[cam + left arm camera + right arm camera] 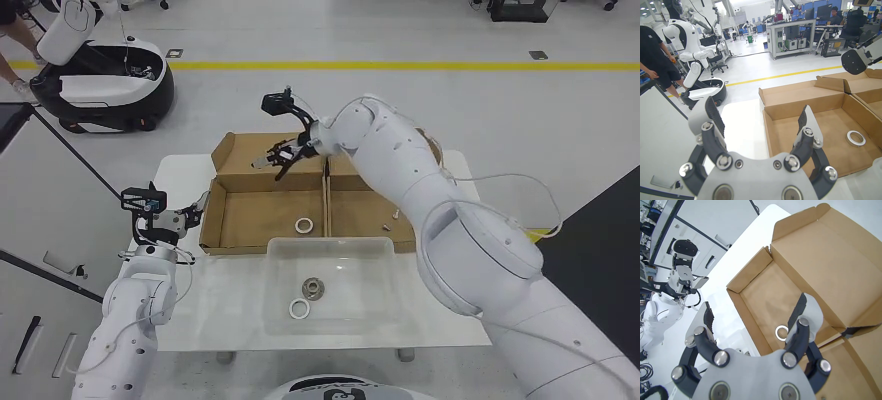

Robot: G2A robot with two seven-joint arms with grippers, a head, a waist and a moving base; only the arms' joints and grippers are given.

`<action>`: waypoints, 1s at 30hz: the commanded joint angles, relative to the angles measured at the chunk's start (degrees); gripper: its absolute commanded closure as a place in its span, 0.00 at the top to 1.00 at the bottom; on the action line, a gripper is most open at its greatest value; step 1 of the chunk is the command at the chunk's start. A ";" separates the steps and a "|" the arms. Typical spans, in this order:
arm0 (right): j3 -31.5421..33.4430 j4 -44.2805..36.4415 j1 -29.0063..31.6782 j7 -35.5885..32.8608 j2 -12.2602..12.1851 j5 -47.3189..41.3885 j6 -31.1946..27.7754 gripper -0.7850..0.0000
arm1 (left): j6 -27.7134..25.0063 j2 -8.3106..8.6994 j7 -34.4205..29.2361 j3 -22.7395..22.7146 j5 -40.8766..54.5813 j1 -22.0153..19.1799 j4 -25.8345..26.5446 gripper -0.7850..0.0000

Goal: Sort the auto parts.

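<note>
Worksite: a white table [180, 170] on an open shop floor. Two open cardboard boxes stand side by side toward the table's far edge, with a clear bin [370, 290] touching their near sides, by the near edge.

Parts: one metal ring [305, 225] lies flat in the left box [250, 215], close to its near right corner. The bin holds a flanged metal part [314, 288] and, just beside it, a white ring [299, 309]. A small piece lies in the right box [365, 215]; too small to identify.

Tools: the right gripper [753, 313] hangs above the left box's far side, jaws spread wide, holding nothing. The left gripper [761, 121] sits at that box's left wall, likewise wide open and empty.

Handling, as judged: the parts appear rigid, smooth and dense for their size, not fragile, but liable to slip between the pads. They lie low and flat, so a straight-down approach seems needed, pinching across the outer rim, or with one finger inside the bore.
</note>
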State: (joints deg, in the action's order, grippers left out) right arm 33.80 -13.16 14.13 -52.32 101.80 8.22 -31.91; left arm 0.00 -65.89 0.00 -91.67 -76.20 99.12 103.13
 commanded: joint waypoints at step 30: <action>22.74 -33.81 17.83 -12.40 -19.16 -4.27 -2.83 1.00 | 0.00 0.00 0.00 0.00 0.00 0.00 0.00 1.00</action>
State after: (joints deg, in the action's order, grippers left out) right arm 54.89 -44.39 30.37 -63.64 83.54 4.12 -35.16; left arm 0.00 -65.89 0.00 -91.67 -76.20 99.12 103.13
